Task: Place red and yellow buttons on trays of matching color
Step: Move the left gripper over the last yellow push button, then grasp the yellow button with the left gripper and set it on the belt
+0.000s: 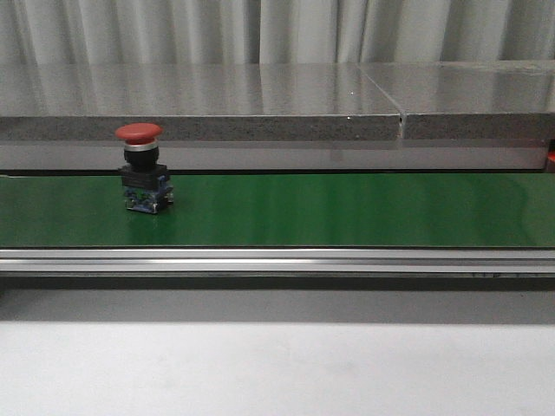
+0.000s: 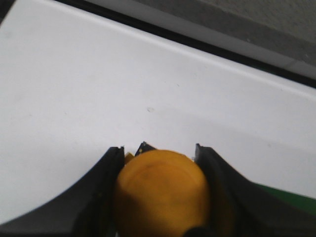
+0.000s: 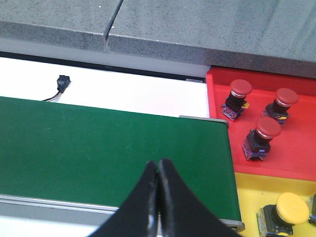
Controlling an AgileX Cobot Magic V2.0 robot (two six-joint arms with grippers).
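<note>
Front view level across green belt (image 1: 347, 208), wrist views downward, right sharing belt

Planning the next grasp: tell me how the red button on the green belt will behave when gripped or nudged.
The red button stands upright on the green belt, with a wide mushroom cap over a narrower body, so it looks top-heavy and may tip if pushed near the cap. Its rounded cap could roll it sideways once toppled. The body looks rigid, likely giving closing fingers a firmer hold.

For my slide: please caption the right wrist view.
Closed right gripper above green belt; red tray holds three red buttons.
</note>
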